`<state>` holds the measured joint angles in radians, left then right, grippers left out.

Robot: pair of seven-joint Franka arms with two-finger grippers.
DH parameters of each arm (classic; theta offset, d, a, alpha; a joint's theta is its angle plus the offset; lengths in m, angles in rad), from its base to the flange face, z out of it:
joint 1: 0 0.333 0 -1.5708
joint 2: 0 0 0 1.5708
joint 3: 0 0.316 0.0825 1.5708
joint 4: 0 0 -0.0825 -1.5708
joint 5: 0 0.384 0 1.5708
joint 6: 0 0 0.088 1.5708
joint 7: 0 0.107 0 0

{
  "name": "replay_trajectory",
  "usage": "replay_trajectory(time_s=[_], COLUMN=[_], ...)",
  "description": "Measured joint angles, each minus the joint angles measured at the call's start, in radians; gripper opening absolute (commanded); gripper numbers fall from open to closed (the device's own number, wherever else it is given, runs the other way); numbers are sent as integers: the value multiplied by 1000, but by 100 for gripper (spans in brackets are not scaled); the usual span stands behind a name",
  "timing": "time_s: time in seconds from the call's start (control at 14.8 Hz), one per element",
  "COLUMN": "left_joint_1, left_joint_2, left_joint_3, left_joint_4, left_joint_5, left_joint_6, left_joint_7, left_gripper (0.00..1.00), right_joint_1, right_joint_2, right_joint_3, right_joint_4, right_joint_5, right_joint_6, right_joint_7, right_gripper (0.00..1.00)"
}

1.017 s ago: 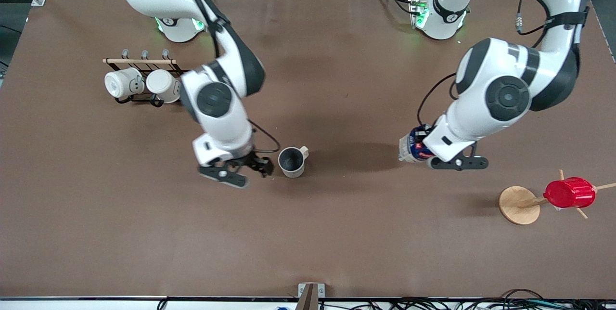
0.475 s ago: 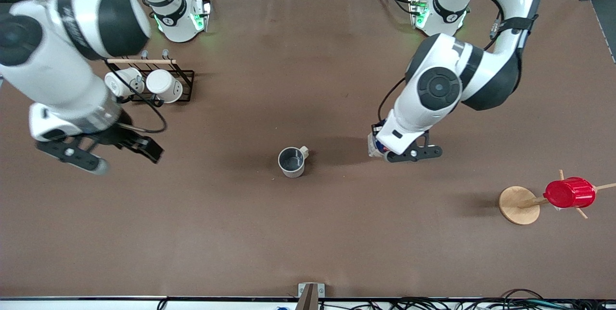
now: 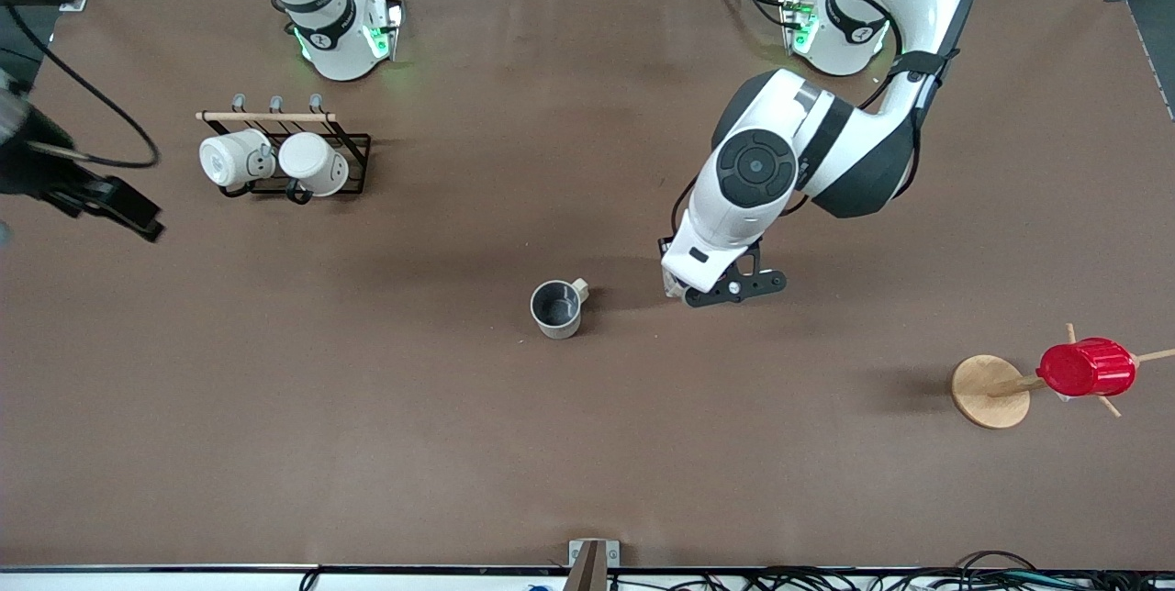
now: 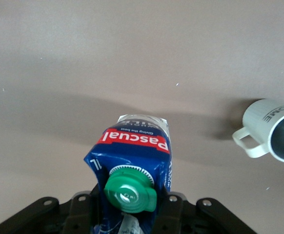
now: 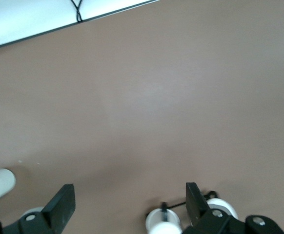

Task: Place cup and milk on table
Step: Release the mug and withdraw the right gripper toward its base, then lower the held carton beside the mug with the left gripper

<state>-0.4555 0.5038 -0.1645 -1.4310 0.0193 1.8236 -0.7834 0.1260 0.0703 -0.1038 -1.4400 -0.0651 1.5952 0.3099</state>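
Left end effector (image 4: 127, 214): clamped on milk (image 4: 132, 165), aloft over surface (image 3: 587, 444) beside cup (image 3: 556, 307), carton unplaced; cup set down upright mid-surface; right end effector (image 5: 127, 204): agape, empty, over right arm's end.

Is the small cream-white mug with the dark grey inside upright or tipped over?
Upright. The cream-white mug stands on the brown table, dark grey inside facing up, handle out sideways.
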Motion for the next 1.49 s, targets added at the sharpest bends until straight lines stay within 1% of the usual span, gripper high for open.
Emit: replay_trajectory(time_s=[0.2,0.47,0.75,1.08,1.49], left_joint_1=[-13,-46,-82,-107,-123], left_joint_2=[14,36,73,106,117], left_joint_3=[0,0,1,2,3], left_joint_4=[15,16,17,18,18], left_joint_5=[0,0,0,0,0], left_joint_6=[37,129,188,242,261], left_joint_7=[-12,-32,-55,-82,-104], left_gripper=[18,18,18,18,21], right_joint_1=[-79,-181,-247,-265,-265], right_joint_2=[-39,-84,-116,-116,-116], right_joint_3=[0,-1,-1,2,5], right_joint_4=[-6,-13,-39,-48,-43], right_joint_5=[0,0,0,0,0], right_joint_6=[-36,-95,-115,-102,-101], right_joint_7=[-93,-268,-390,-437,-502], right_gripper=[100,100,100,100,100])
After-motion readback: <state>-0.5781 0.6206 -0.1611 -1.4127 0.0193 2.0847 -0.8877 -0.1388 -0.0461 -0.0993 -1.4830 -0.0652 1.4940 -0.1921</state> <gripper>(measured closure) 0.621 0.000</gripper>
